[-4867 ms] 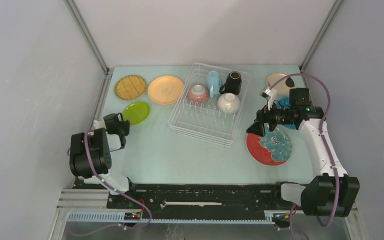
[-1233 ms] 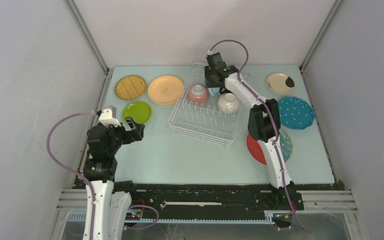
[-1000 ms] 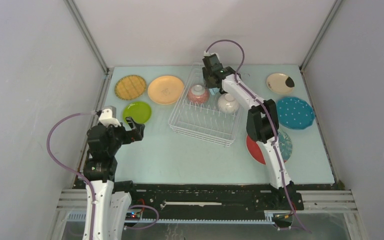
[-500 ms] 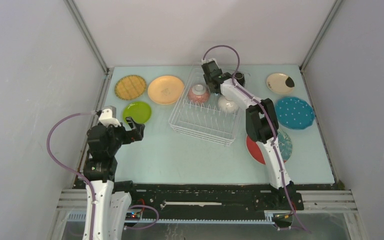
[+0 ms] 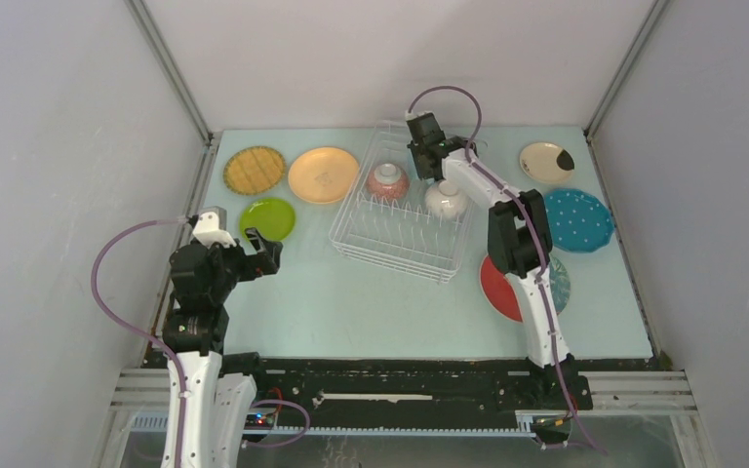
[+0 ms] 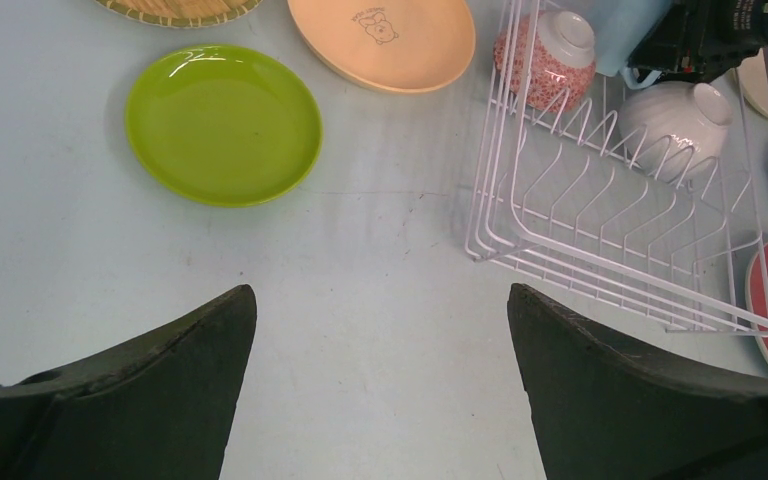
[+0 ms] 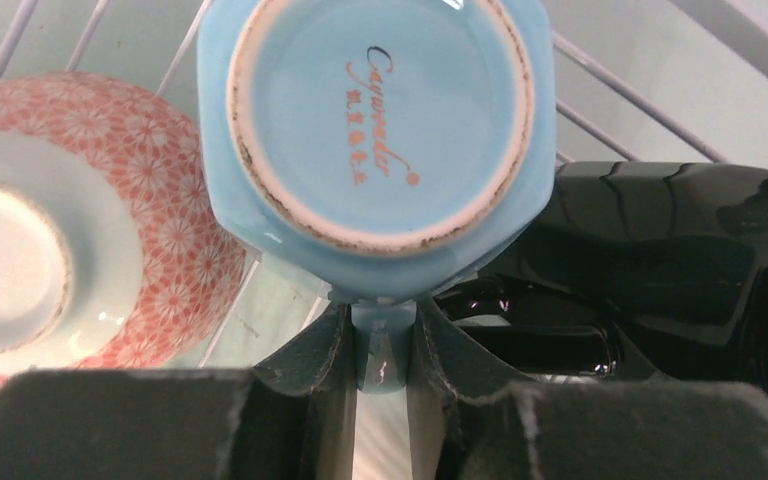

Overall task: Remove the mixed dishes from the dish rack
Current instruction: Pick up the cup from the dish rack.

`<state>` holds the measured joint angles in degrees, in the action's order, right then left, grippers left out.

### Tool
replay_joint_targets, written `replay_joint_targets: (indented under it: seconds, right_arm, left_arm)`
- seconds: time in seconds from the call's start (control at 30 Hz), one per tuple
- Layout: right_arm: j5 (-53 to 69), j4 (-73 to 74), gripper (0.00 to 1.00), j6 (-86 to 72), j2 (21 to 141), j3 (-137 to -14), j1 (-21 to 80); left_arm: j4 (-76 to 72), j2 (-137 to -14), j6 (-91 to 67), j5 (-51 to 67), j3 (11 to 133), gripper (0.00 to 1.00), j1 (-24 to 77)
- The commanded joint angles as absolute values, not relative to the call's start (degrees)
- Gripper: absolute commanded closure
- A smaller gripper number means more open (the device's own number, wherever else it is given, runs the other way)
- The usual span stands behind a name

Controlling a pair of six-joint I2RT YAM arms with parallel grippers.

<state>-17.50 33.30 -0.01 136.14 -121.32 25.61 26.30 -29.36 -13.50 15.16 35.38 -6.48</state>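
On the pale table [image 5: 351,292], the right claw [image 7: 380,345], beside the red plate [image 5: 495,291] seconds ago, now pinches the handle of the blue cup [image 7: 380,110] in the rack [image 5: 390,255], upper centre; lifting seems next, while the left claw [image 6: 380,295] gapes wide.

- My left arm [image 5: 195,292]: white links, black joint housings — one purple cable [image 5: 95,268] in a loose loop.
- My right arm [image 5: 543,317]: same white-and-black build, purple cable [image 5: 446,89] at the wrist end.
- My left gripper [image 6: 380,290]: two broad, dark, matte fingers [image 6: 160,370], tapered.
- My right gripper [image 7: 380,330]: dark grey fingers [image 7: 305,365], wedge tips.
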Motion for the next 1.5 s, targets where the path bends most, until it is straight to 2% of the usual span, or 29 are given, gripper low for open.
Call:
replay_joint_targets:
  seconds: [0.0,0.33,0.77,0.83,1.0,1.07,1.17,1.3,1.47]
  right_arm:
    - [-13.1,31.7,1.00,-2.8,127.3,-121.0,24.5]
    - [-0.7,25.6,1.00,-8.1,114.6,-112.3,20.2]
    - [31.5,16.1,1.00,-19.3,100.4,-98.8,11.0]
    - [37.1,12.4,1.00,-23.7,98.2,-95.1,8.8]
    - [52.1,-1.7,1.00,-34.3,91.3,-82.3,3.9]
    - [58.3,-7.6,1.00,-38.0,89.6,-77.5,2.6]
    - [69.3,-18.1,1.00,-45.8,89.1,-72.7,1.1]
    - [74.7,-39.6,1.00,-60.5,89.5,-66.1,1.2]
    - [75.1,-46.4,1.00,-61.8,86.6,-59.9,4.1]
  left_arm:
    - [25.4,-29.5,-13.3,14.9,37.8,0.00,-6.3]
    - [25.4,-30.0,-13.4,15.2,37.8,0.00,-6.2]
    - [22.9,-26.8,-16.2,18.9,37.6,0.00,-5.0]
    - [19.9,-27.0,-20.7,23.4,36.8,0.00,-4.8]
    - [-0.1,-31.7,-38.5,45.2,34.5,0.00,-4.9]
    - [-6.7,-34.3,-45.5,48.0,34.3,0.00,-3.8]
    - [-13.8,-35.2,-49.1,44.5,33.3,0.00,2.4]
    - [-21.9,-36.4,-49.8,34.6,32.0,0.00,15.6]
    - [-34.3,-41.8,-51.1,22.5,31.2,0.00,28.0]
